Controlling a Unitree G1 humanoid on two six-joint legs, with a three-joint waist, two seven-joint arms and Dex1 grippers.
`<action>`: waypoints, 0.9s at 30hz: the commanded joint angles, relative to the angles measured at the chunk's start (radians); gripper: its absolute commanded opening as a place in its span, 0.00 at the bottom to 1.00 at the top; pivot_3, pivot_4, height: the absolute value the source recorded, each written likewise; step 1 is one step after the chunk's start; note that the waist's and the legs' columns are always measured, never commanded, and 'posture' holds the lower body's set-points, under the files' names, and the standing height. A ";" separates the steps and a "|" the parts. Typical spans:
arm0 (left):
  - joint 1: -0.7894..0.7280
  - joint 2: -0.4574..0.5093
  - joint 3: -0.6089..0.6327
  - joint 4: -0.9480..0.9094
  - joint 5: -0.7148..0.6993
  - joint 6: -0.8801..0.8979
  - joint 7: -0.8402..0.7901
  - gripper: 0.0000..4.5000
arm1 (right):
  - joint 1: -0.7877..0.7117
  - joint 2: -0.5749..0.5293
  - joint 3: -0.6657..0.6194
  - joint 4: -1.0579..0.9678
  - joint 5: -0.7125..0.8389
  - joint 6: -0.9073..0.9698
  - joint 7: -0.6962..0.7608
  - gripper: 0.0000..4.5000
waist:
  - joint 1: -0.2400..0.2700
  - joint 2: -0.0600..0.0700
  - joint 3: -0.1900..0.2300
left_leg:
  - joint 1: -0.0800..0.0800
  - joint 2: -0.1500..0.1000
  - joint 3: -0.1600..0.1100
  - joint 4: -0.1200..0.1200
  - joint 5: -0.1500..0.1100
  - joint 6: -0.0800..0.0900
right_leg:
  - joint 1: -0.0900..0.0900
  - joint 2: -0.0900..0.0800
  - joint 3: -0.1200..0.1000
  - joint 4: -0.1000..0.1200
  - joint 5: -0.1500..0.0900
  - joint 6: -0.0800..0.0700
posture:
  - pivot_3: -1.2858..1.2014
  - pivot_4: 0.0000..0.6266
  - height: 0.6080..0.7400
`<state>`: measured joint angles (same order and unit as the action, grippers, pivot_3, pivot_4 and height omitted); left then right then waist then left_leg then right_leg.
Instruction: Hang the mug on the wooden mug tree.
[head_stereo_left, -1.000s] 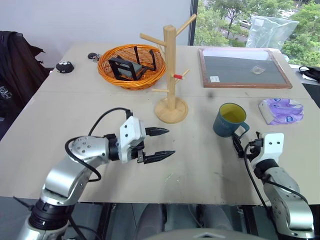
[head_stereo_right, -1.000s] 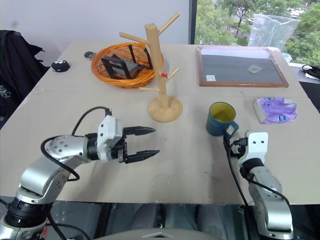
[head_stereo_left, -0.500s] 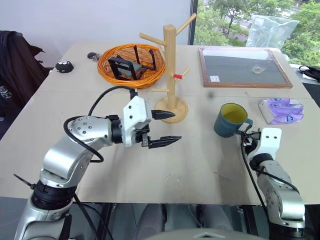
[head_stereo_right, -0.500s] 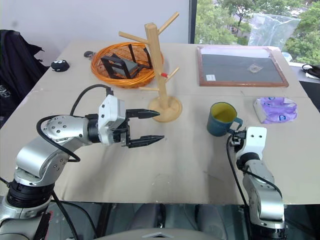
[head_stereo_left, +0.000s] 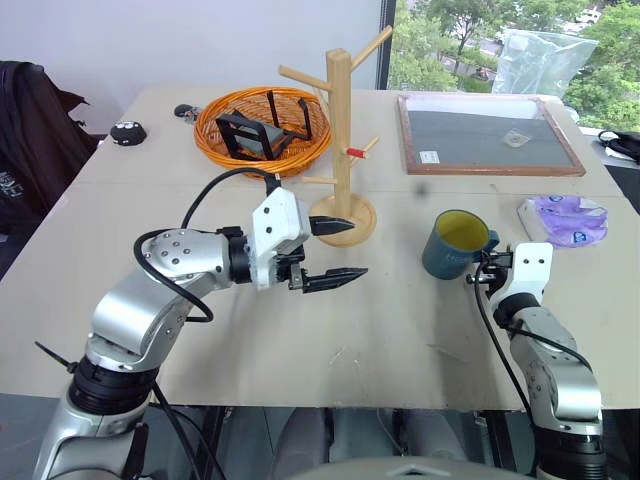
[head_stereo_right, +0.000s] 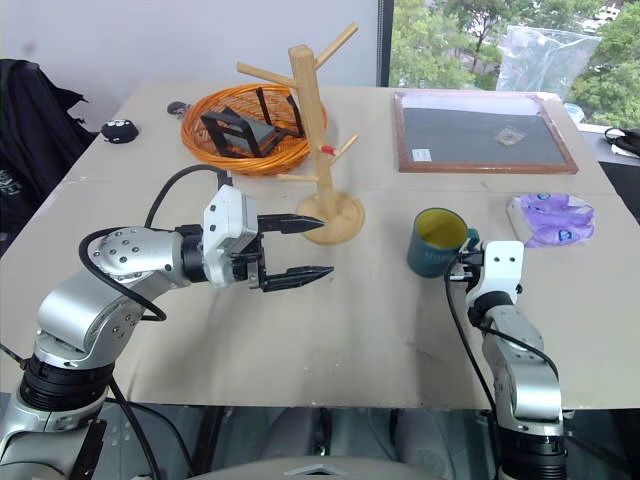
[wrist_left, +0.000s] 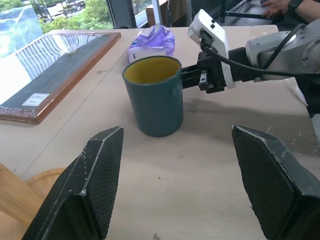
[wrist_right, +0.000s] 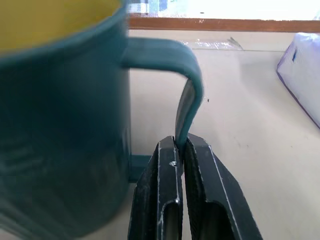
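The mug stands upright, handle toward my right gripper, which pinches it; my left gripper is released.

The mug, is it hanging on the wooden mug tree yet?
No, the mug stands on the table, apart from the wooden mug tree.

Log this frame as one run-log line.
phase: grasp | right gripper: shut on mug handle | mug: upright on table | left gripper: open, empty | wooden mug tree: bare

left hand: fingers spread, raised, pointing right | right hand: fingers pinched together, low
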<state>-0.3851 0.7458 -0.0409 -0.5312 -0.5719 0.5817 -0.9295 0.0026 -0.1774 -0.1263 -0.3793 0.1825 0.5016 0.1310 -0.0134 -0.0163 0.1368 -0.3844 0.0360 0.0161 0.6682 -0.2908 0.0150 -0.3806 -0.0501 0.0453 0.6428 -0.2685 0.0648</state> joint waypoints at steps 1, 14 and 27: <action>-0.003 -0.018 0.040 -0.009 -0.019 -0.004 0.030 0.78 | -0.033 -0.096 -0.024 -0.112 0.085 0.056 0.118 0.01 | 0.001 0.000 0.000 | 0.000 0.000 0.000 0.000 0.000 0.000 | 0.000 0.000 0.000 0.000 0.000 0.000 | 0.52 0.24 0.98; 0.078 -0.110 0.255 0.036 -0.218 0.060 0.139 0.78 | -0.606 -0.596 0.087 -0.112 0.338 0.551 0.465 0.01 | -0.002 -0.002 0.007 | -0.001 0.000 -0.002 0.000 0.000 0.000 | 0.000 0.000 -0.001 -0.001 0.000 0.000 | 0.52 0.24 0.98; 0.288 -0.071 0.524 -0.008 -0.233 -0.017 0.211 0.78 | -1.077 -0.539 0.368 0.073 0.318 0.650 0.606 0.01 | 0.003 -0.004 0.011 | -0.017 0.001 -0.003 0.001 0.003 -0.004 | -0.015 -0.004 -0.004 0.000 0.001 0.000 | 0.52 0.24 0.98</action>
<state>-0.0971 0.6629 0.4417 -0.4961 -0.7884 0.5905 -0.7262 -1.0389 -0.7143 0.2451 -0.2943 0.5118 1.1568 0.7219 -0.0104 -0.0203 0.1477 -0.4016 0.0364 0.0132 0.6691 -0.2882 0.0106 -0.3957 -0.0549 0.0415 0.6431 -0.2678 0.0648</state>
